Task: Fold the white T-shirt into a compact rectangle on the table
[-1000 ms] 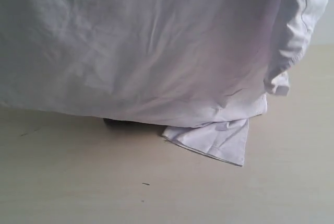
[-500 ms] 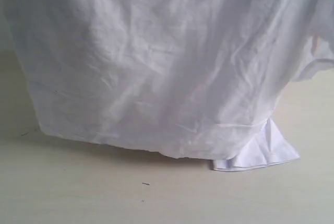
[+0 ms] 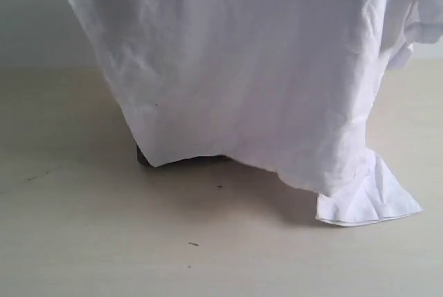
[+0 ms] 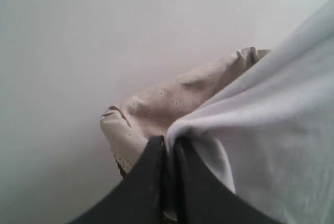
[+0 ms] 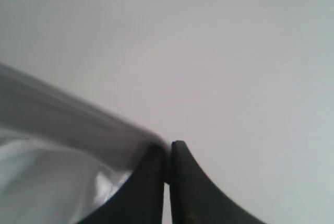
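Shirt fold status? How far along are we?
Done: the T-shirt is lifted, with left hand and right hand both shut on its cloth. In hand: it hangs spread in the air, one lower corner resting on the table. Left: lay it flat and make every fold; no tidy fold shows yet.

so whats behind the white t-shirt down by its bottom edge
Only a sliver of something dark shows below the hem of the white T-shirt, low on the table. The hanging cloth covers the rest of it, so what it is cannot be told.
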Available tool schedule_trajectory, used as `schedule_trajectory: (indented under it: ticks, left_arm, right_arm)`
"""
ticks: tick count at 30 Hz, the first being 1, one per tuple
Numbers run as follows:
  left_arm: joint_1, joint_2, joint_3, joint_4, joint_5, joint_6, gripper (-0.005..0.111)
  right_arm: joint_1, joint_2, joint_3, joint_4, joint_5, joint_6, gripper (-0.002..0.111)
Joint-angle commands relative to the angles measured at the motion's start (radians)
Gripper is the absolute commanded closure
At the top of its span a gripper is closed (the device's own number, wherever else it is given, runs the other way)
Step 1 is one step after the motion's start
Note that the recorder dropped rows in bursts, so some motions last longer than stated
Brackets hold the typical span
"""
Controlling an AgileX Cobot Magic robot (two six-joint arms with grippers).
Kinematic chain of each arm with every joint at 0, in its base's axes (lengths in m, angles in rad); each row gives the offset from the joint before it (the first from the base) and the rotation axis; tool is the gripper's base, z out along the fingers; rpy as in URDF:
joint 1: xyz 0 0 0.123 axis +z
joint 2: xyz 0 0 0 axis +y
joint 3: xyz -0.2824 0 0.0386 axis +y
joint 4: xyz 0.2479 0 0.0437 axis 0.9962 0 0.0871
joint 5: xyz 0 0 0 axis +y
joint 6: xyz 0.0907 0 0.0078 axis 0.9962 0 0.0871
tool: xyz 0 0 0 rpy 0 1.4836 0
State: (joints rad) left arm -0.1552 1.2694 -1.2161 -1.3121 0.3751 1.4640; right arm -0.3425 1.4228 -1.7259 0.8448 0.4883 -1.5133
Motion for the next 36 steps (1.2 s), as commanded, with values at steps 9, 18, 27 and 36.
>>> schedule_trajectory:
  ticks: [9, 18, 27, 36]
  left_arm:
    - [-0.072, 0.025, -0.063, -0.017, 0.023, 0.0, 0.107]
    - [-0.097, 0.049, -0.152, -0.005, -0.272, 0.087, 0.107]
    - [0.057, 0.063, -0.262, -0.011, -0.17, 0.119, 0.107]
    - [0.067, 0.114, -0.245, -0.009, -0.123, 0.1, 0.107]
  right_arm:
    - [-0.019, -0.004, -0.007, -0.01, -0.411, -0.09, 0.108]
    - [-0.019, 0.01, -0.007, 0.024, -0.397, -0.002, 0.108]
    - [-0.019, 0.115, -0.121, 0.136, -0.351, -0.003, 0.108]
    - [-0.019, 0.166, -0.274, 0.177, -0.292, -0.003, 0.108]
